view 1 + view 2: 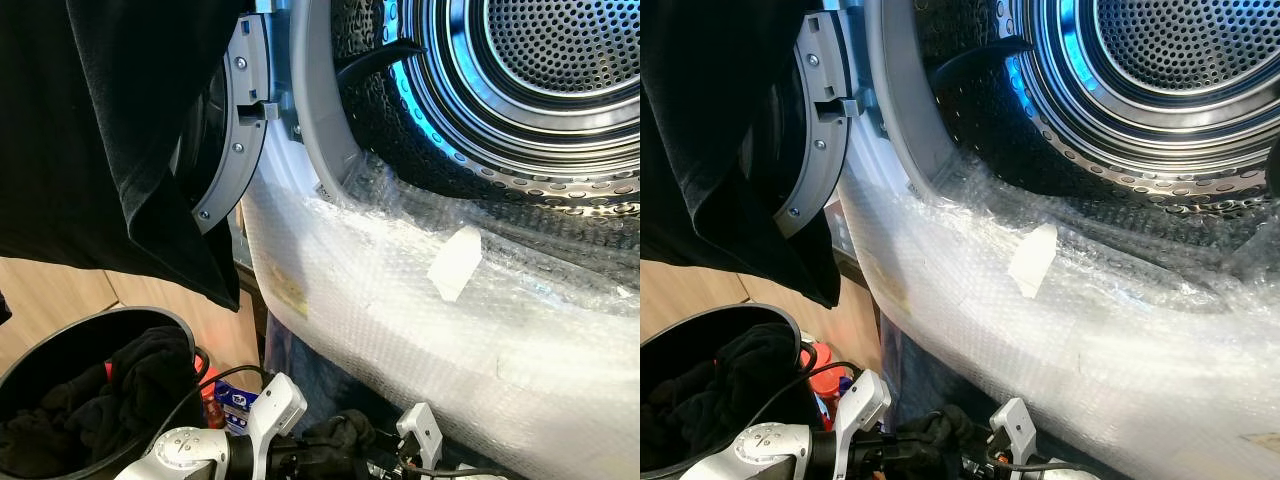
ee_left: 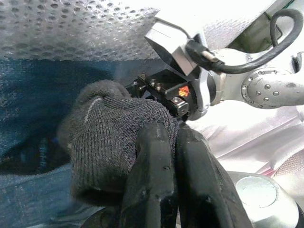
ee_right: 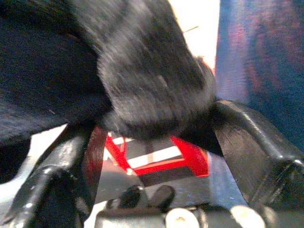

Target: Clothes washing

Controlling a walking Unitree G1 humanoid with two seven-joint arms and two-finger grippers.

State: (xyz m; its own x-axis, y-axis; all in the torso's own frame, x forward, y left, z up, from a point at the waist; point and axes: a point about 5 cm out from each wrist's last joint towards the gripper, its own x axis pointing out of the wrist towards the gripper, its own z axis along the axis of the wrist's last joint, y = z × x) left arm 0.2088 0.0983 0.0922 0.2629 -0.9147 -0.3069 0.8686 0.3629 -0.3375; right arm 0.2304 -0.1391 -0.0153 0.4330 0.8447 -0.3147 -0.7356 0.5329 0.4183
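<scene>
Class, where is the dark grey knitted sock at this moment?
The dark grey knitted sock is low in the head views, between the left gripper and right gripper, below the bubble-wrapped washing machine front and right of the black laundry basket.

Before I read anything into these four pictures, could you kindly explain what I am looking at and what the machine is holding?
The two wide pictures come from the humanoid robot's head, looking down at an open washing machine drum whose front is wrapped in bubble wrap. A black garment hangs over the door, and a dark basket of clothes stands lower left. The two close pictures come from wrist cameras. The left hand pinches a dark grey knitted sock; the right hand has its black fingers spread around the same dark bundle.
</scene>
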